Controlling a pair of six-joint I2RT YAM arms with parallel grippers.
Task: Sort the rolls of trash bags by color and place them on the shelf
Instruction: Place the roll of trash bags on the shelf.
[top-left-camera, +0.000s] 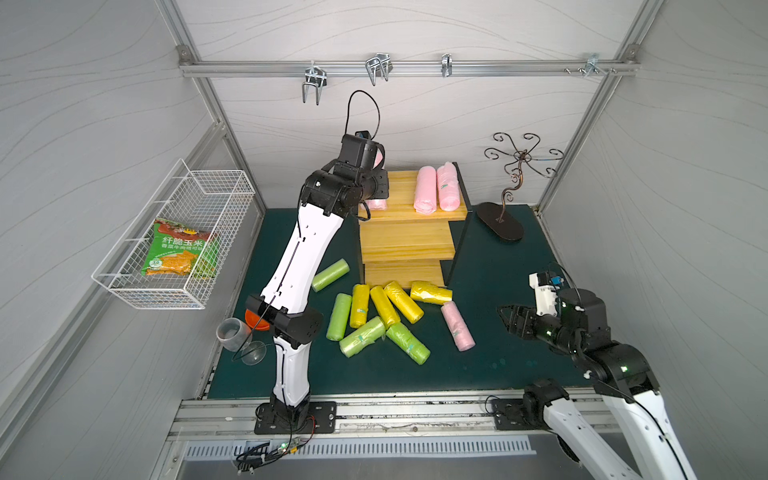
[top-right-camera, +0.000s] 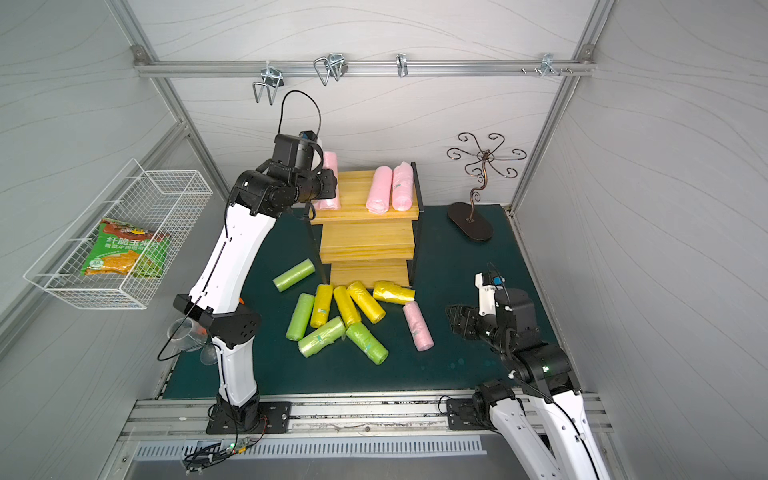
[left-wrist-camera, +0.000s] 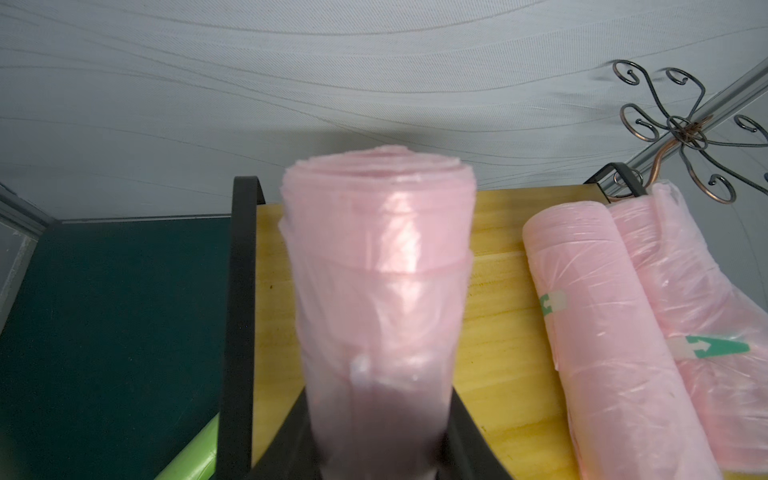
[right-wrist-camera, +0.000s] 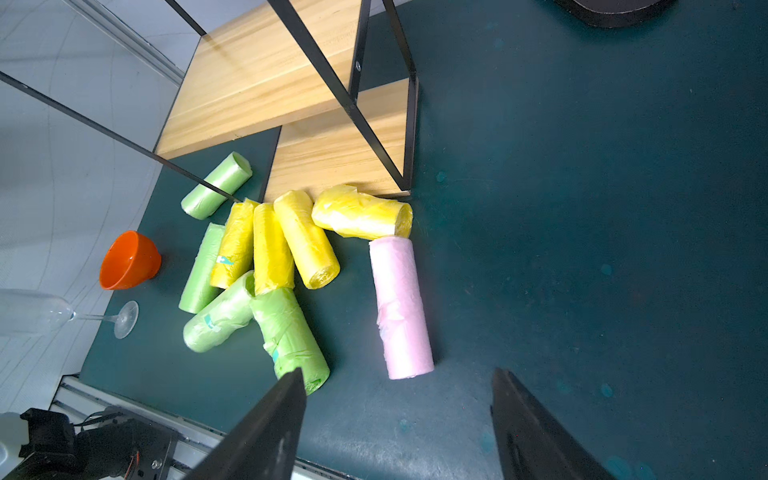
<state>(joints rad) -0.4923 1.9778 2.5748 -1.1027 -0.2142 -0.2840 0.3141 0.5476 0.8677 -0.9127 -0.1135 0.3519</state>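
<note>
So, step: lay the held pink roll (left-wrist-camera: 380, 270) on the top tier (left-wrist-camera: 494, 332) of the shelf (top-left-camera: 401, 245), at its left end; the two pink rolls (top-left-camera: 426, 195) lie at the right end.
Left gripper (left-wrist-camera: 378, 419): jaws clenched around the roll's middle.
Roll axis: front-to-back, far end toward the back wall (left-wrist-camera: 374, 83), approx. parallel to its neighbours; touching the board or not, cannot tell.
How: lower it flat, keep it inside the black frame (left-wrist-camera: 241, 291), release only once it rests.
Right gripper (top-left-camera: 505, 321): jaws released, empty, near the loose pink roll (right-wrist-camera: 401, 307) on the bench (top-left-camera: 478, 365).
</note>
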